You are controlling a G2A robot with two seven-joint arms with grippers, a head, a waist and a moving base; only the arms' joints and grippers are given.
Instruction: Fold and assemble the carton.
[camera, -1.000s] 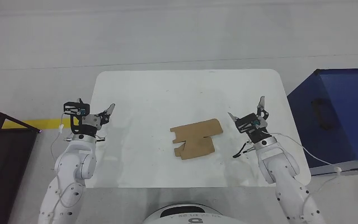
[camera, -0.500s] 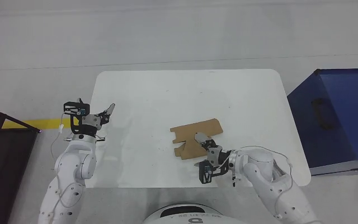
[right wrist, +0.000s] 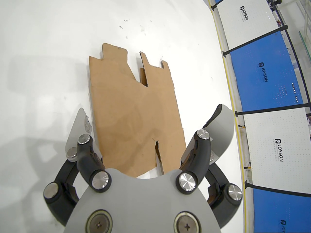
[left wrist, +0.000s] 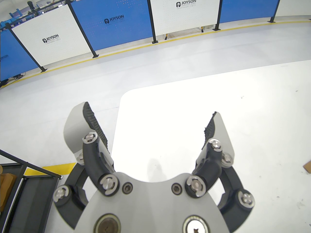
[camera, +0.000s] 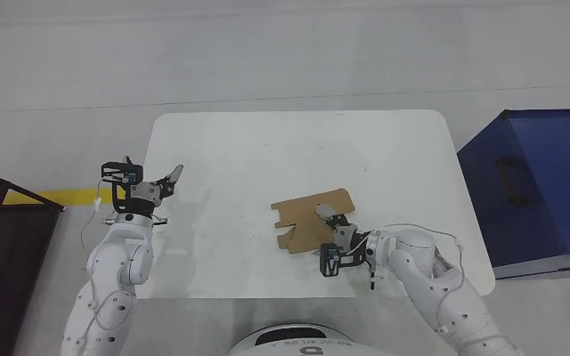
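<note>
A flat brown cardboard carton (camera: 307, 221) lies unfolded on the white table (camera: 232, 151), right of centre. In the right wrist view the carton (right wrist: 133, 107) runs away from the camera, its notched flaps at the far end. My right gripper (camera: 326, 238) is open at the carton's near right end. Its two fingers straddle that end (right wrist: 150, 115), one on each side, with nothing gripped. My left gripper (camera: 156, 178) hovers open and empty over the table's left edge (left wrist: 150, 109), far from the carton, whose corner (left wrist: 307, 166) peeks in at the frame edge.
A dark blue bin (camera: 525, 187) stands on the floor off the table's right side. A black rack (camera: 18, 222) sits off the left side. Blue and white partition panels (left wrist: 116, 20) line the room beyond the grey floor.
My right arm has swung from the table's right side in to the carton's near end, then shifted slightly right along it. The left arm and the carton have not moved.
</note>
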